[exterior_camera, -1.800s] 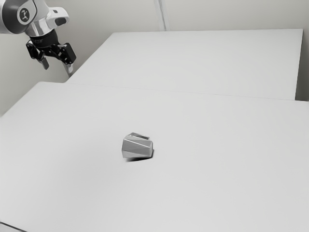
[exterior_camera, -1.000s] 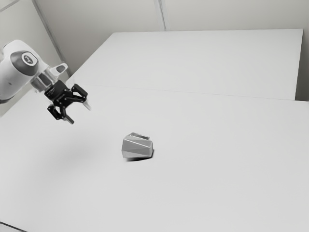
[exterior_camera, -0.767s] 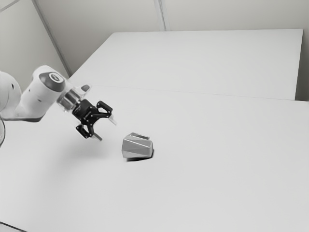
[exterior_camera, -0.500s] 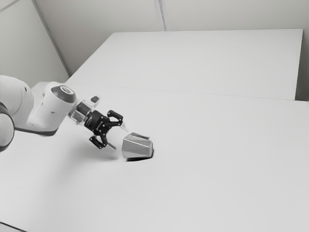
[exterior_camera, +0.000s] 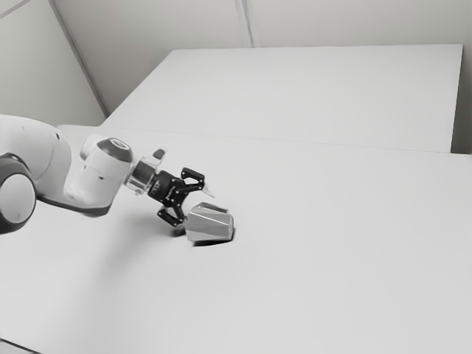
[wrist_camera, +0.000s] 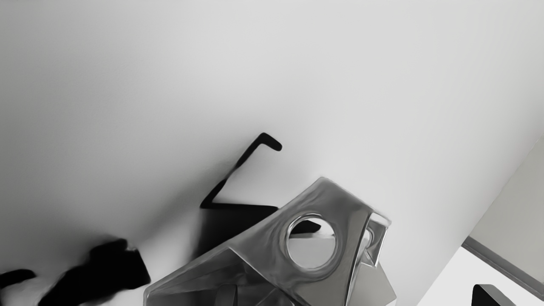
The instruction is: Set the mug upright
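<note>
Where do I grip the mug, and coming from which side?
I'd grip the mug by its body, clear of the handle, coming from the exterior view's left: it lies on its side, with one end toward the open gripper.

Finished in smooth white along a thick, rounded arm, with small dark spots dotting the shell. Edged underneath in dark grey. Fitted at the exterior view's left with a pale round cap in a dark surround, and nearer the wrist with a dark grey oval cap bearing a faint pale mark. Banded in silvery grey, then ending in a black, angular, two-fingered gripper with hinged links and tiny pale, screw-like dots.
</note>
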